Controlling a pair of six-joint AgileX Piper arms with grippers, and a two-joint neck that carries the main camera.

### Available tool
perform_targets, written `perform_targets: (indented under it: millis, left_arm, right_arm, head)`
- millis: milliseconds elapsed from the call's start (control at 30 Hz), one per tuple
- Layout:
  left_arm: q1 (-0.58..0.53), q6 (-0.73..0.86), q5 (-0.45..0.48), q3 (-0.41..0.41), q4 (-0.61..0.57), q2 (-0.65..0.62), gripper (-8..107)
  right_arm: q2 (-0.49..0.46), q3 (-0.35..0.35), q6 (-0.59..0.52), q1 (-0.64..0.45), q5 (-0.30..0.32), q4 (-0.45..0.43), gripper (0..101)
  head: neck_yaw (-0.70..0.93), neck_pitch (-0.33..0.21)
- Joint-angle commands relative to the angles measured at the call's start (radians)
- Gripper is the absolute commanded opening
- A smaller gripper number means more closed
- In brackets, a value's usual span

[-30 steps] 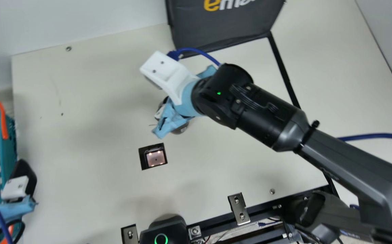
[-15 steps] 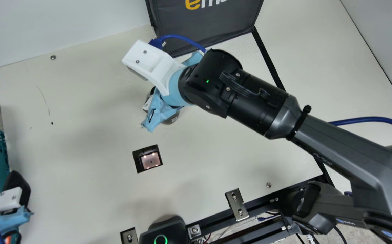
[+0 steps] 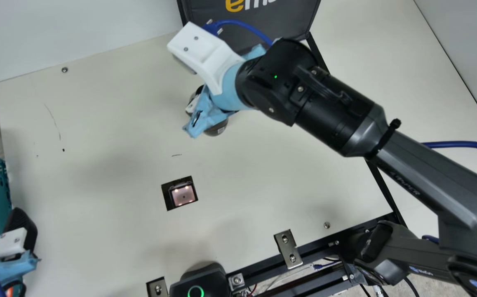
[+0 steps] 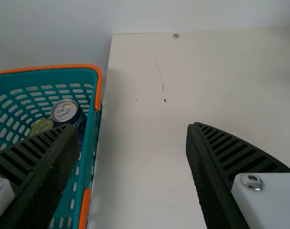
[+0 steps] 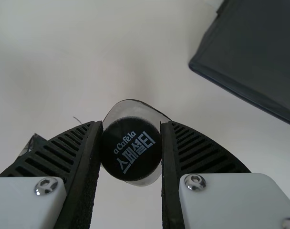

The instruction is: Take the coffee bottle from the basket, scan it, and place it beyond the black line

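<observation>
In the main view my right gripper (image 3: pixel 199 103) hangs over the table between the scanner window (image 3: pixel 183 195) and the dark bag, on the near side of the black line (image 3: pixel 380 187). The coffee bottle (image 3: pixel 217 128) shows partly beneath it. In the right wrist view my right gripper (image 5: pixel 130 152) is shut on the bottle's black cap (image 5: pixel 130 149), one finger on each side. At the main view's left edge is my left gripper (image 3: pixel 15 243), beside the teal basket (image 3: pixel 3 198). The left wrist view has my left gripper (image 4: pixel 130 157) open, one finger over the basket (image 4: pixel 90 143).
A dark fabric bag (image 3: pixel 250 24) stands at the back beside the line's far end. Cans (image 4: pixel 64 110) sit in the basket. A black device with a green ring (image 3: pixel 196 291) is at the table's front edge, near metal brackets (image 3: pixel 288 249).
The camera has shifted between the first two main views. Since then my right gripper has moved back and to the right with the bottle. My left arm has kept still.
</observation>
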Motion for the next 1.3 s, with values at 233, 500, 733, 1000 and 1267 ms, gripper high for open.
perform_targets:
  millis: [233,500,733,1000,1267]
  left_arm:
    - [0.000,0.000,0.000,0.000,0.000,0.000,90]
    - [0.000,0.000,0.000,0.000,0.000,0.000,90]
    - [0.000,0.000,0.000,0.000,0.000,0.000,90]
    - [0.000,0.000,0.000,0.000,0.000,0.000,90]
    - [0.000,0.000,0.000,0.000,0.000,0.000,90]
  right_arm:
    - [-0.047,0.038,-0.023,-0.137,0.005,0.015,0]
    - [-0.090,0.077,-0.067,-0.285,0.009,0.041,0]
    - [-0.111,0.099,-0.124,-0.429,0.006,0.082,0]
    - [-0.128,0.120,-0.190,-0.593,0.004,0.132,0]
    - [-0.139,0.144,-0.262,-0.743,0.000,0.184,0]
  head:
    - [-0.002,-0.027]
    - [-0.002,-0.027]
    - [-0.002,-0.027]
    - [-0.002,-0.027]
    - [-0.002,-0.027]
